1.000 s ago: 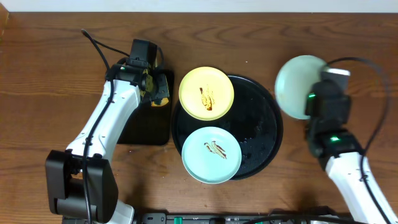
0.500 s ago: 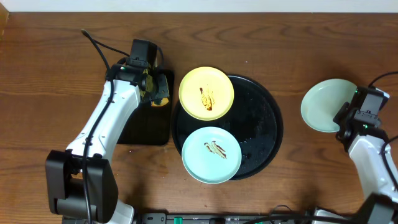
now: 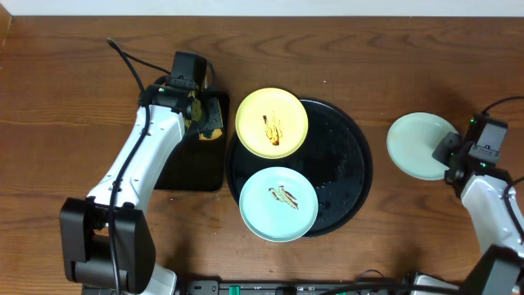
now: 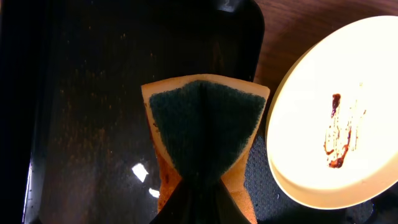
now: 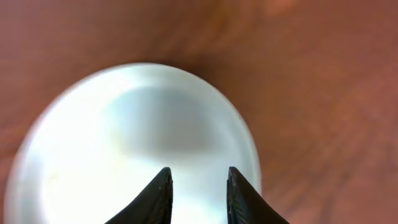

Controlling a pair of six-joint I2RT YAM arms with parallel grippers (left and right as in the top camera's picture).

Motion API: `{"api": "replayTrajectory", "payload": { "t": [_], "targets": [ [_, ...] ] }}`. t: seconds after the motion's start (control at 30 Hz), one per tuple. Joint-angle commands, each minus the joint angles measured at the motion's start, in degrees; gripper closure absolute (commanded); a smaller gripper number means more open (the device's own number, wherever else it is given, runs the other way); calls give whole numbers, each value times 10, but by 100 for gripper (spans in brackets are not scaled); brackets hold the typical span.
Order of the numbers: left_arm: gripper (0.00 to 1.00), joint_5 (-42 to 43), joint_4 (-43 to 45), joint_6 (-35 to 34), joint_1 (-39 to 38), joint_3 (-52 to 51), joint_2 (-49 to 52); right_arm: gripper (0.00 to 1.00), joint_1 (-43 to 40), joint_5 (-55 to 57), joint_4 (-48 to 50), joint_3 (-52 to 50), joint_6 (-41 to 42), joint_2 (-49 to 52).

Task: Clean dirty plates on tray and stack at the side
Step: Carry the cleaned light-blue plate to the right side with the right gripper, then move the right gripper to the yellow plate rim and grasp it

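Observation:
On the round black tray [image 3: 348, 164] rest a pale yellow plate [image 3: 272, 123] and a mint-blue plate [image 3: 278, 204], both streaked brown at the centre. A second mint-blue plate [image 3: 419, 146], with no streaks, lies flat on the wood at the right. My right gripper [image 3: 449, 152] hovers at its right rim. Its jaws stand apart over that plate [image 5: 130, 143], so the right gripper [image 5: 198, 177] is open. My left gripper [image 4: 205, 190] is shut on a yellow-and-green sponge [image 4: 205, 124] above the rectangular tray, just left of the yellow plate [image 4: 336, 81].
A smaller rectangular black tray [image 3: 192, 168] lies left of the round one, under the left gripper [image 3: 205, 121]. Bare wood-grain table surrounds the clean plate. A black cable [image 3: 131, 61] trails across the far left.
The right arm carried the clean mint-blue plate from beside the tray out to the right and set it flat on the wood; its jaws have parted. The left arm stayed still.

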Motion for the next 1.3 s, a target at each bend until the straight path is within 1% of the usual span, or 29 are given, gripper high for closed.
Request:
{"api": "replayTrajectory", "payload": {
  "t": [0.0, 0.07, 0.1, 0.17, 0.23, 0.27, 0.33, 0.4, 0.6, 0.77, 0.97, 1.07, 1.13, 1.27],
  "targets": [
    [92, -7, -1, 10, 1, -2, -9, 72, 22, -141, -1, 39, -43, -30],
    [92, -7, -1, 10, 0, -2, -9, 69, 48, -193, -17, 61, -68, -33],
    [92, -7, 1, 10, 0, -2, -9, 65, 63, -207, -29, 72, -78, -33],
    [93, 1, 4, 10, -2, -2, -9, 58, 99, -224, -42, 87, -101, -32],
    [92, 20, 12, 10, -2, -2, -9, 55, 139, -233, -42, 91, -115, -31],
    [92, 29, 16, 10, -2, -2, -9, 55, 157, -232, -40, 91, -116, -30],
    [92, 38, 25, 12, -5, -2, -9, 58, 194, -232, -31, 91, -116, -23],
    [92, 41, 33, 12, -10, -2, -9, 58, 229, -232, -19, 91, -116, -9],
    [92, 41, 45, 16, -35, -2, -9, 55, 308, -232, 46, 91, -81, 73],
    [92, 41, 51, 16, -50, -2, -9, 56, 344, -232, 117, 91, -43, 159],
    [92, 41, 55, 16, -69, -3, -4, 55, 371, -233, 181, 91, 8, 240],
    [92, 41, 67, 16, -82, -8, 0, 58, 380, -233, 202, 91, 25, 266],
    [92, 41, 73, 16, -89, -9, 5, 62, 384, -233, 209, 91, 31, 275],
    [92, 41, 91, 16, -106, -9, 19, 83, 390, -232, 212, 91, 31, 278]
  ]
}}
